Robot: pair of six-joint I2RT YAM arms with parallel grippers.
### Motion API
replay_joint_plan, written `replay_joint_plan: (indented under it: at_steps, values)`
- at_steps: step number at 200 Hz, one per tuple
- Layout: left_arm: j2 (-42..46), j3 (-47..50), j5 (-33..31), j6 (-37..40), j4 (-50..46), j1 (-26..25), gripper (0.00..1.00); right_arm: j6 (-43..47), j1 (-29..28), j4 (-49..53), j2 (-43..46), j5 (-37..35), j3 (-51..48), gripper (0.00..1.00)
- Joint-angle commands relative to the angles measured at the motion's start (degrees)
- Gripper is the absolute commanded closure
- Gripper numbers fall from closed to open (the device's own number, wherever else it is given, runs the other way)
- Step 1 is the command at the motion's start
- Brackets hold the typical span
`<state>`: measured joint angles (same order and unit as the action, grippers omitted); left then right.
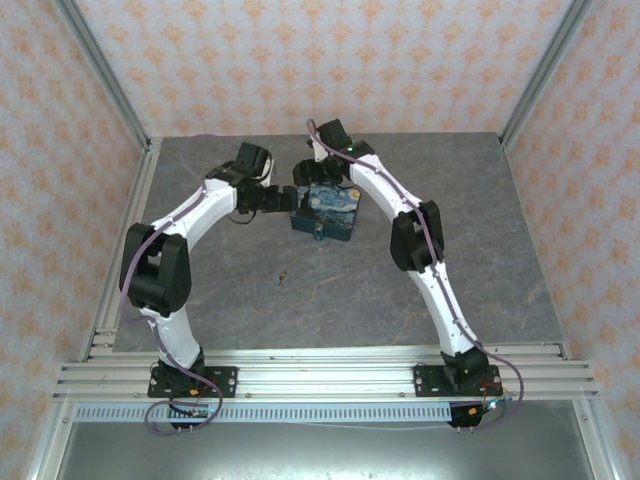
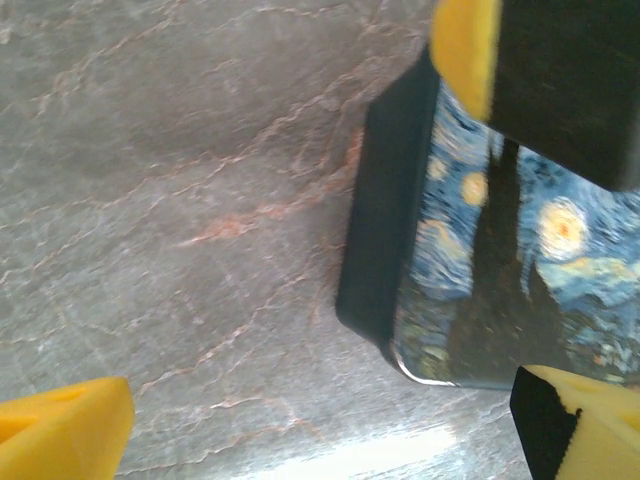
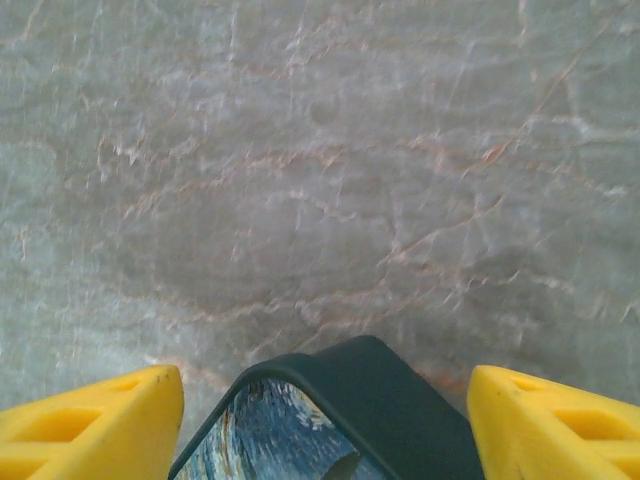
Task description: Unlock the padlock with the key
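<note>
Both grippers crowd one tin. The left gripper (image 1: 285,200) (image 2: 320,400) stands released: in its wrist view we see only the tips of its yellow fingers (image 2: 60,430), at the lower corners, spread wide with bare tabletop between them. The right gripper (image 1: 312,178) (image 3: 325,380) also has its yellow fingers (image 3: 90,425) apart, straddling a rounded corner of the blue swirl-painted rectangular tin (image 1: 328,212) (image 2: 480,260) (image 3: 330,410). The frame's lower edge cuts them off, so we cannot tell whether they touch its dark wall.

From above, both grippers are dark and small, so we cannot read their jaws there. In the left wrist view, a yellow pad and black block from the right gripper cover the tin's upper part.

The tiny blue padlock with a lighter grey top (image 1: 318,237) shows from above as a small spot at the tin's near edge. Its shackle is too small to make out. It sits on the side facing the arm bases, across the tin from the right gripper and near the left gripper without touching it.

A small dark speck (image 1: 284,272) lies on the grey marbled table (image 1: 450,290), nearer the bases. We cannot tell what it is.
</note>
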<state>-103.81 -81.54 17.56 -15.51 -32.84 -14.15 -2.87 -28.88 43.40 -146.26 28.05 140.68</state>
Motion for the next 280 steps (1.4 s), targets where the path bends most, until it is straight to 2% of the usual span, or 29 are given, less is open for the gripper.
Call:
replay_joint_plan:
  at_steps: [1,26,45,61,78,100,135,164,178,214,280]
  values:
    - [1.5,2.4,0.2,-2.4,2.8,1.3,0.04,-2.1,0.4,5.3,7.3,-5.7,-1.0,0.23]
    - [0.4,2.9,2.7,-3.1,4.3,1.9,0.10,-6.9,0.5,6.0,14.7,-13.7,-7.4,0.21]
    - [-1.6,2.7,5.6,-4.6,6.4,1.9,0.18,-12.7,1.2,3.1,22.1,-17.2,-19.2,0.20]
    - [-3.4,2.5,8.5,-6.7,9.0,1.8,0.24,-18.7,2.3,-3.0,29.2,-17.2,-32.6,0.20]
    - [-4.9,1.9,10.1,-8.0,10.8,1.3,0.26,-25.1,3.9,-10.8,35.7,-15.8,-46.5,0.20]
    - [-7.4,0.2,10.0,-8.3,10.8,0.3,0.25,-29.3,4.9,-18.0,38.4,-12.1,-56.4,0.20]
    - [-9.4,-0.6,9.5,-9.4,11.0,-0.1,0.24,-29.8,3.7,-18.9,32.4,-6.1,-54.0,0.24]
    - [-9.3,-0.5,8.3,-9.0,10.2,-0.1,0.25,-28.6,2.2,-18.7,25.8,-2.3,-46.3,0.40]
    - [-9.0,-0.3,7.8,-8.5,9.5,0.1,0.26,-27.6,1.4,-17.2,22.5,-1.2,-41.3,0.44]
    - [-6.5,2.0,6.8,-7.4,7.6,1.1,0.28,-26.2,-0.7,-12.0,16.1,0.6,-31.3,0.45]
    - [2.1,11.6,4.2,-7.0,7.5,1.3,0.28,-27.8,-3.3,-15.2,18.2,0.3,-37.2,0.43]
